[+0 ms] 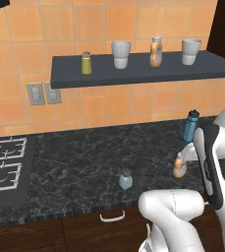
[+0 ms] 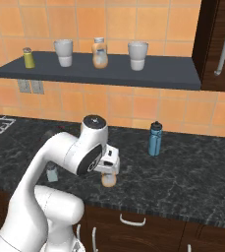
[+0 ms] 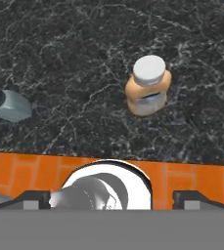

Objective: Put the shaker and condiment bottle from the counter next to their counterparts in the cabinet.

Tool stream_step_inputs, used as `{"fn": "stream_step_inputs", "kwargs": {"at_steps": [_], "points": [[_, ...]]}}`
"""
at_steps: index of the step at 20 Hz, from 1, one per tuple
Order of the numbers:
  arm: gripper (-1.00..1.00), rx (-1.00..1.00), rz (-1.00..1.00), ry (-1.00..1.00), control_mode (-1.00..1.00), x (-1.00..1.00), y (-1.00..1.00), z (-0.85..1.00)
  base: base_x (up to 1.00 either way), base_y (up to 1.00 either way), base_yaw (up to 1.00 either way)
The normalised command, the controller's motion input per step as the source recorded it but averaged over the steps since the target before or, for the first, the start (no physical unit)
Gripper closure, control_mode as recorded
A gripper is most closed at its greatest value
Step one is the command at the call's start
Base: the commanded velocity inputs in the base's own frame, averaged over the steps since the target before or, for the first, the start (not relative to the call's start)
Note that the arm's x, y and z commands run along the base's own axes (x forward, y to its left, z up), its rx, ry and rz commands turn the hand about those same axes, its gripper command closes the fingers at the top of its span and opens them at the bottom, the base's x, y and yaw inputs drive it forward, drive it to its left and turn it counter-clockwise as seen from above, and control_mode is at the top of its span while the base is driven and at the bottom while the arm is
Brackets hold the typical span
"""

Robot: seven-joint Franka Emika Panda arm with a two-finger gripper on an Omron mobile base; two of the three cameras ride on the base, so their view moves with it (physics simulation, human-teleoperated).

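Hand view looks down on the condiment bottle (image 3: 147, 86) standing upright on the counter (image 3: 84, 44), the shaker (image 3: 10, 104) well apart. The gripper (image 3: 111, 199) hangs above, jaws wide and empty, apparently lining up to grasp the bottle.

Condiment bottle (image 2: 108, 179) top in plain view.
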Motion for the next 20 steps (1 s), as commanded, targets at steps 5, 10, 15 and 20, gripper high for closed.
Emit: {"fn": "stream_step_inputs", "kwargs": {"at_steps": [5, 10, 15, 20], "points": [[-1.0, 0.16, 0.0, 0.0, -1.0, 0.02, 0.0, -0.22, 0.0, 0.0, 0.0], [-1.0, 0.15, 0.0, 0.01, -1.0, 0.4, -0.11, -0.2, 0.0, 0.0, 0.0], [-1.0, 0.13, 0.0, 0.07, -1.0, 0.7, -0.15, -0.14, 0.0, 0.0, 0.0], [-1.0, 0.11, 0.01, 0.04, -1.0, 0.27, -0.15, -0.14, 0.0, 0.0, 0.0]]}}
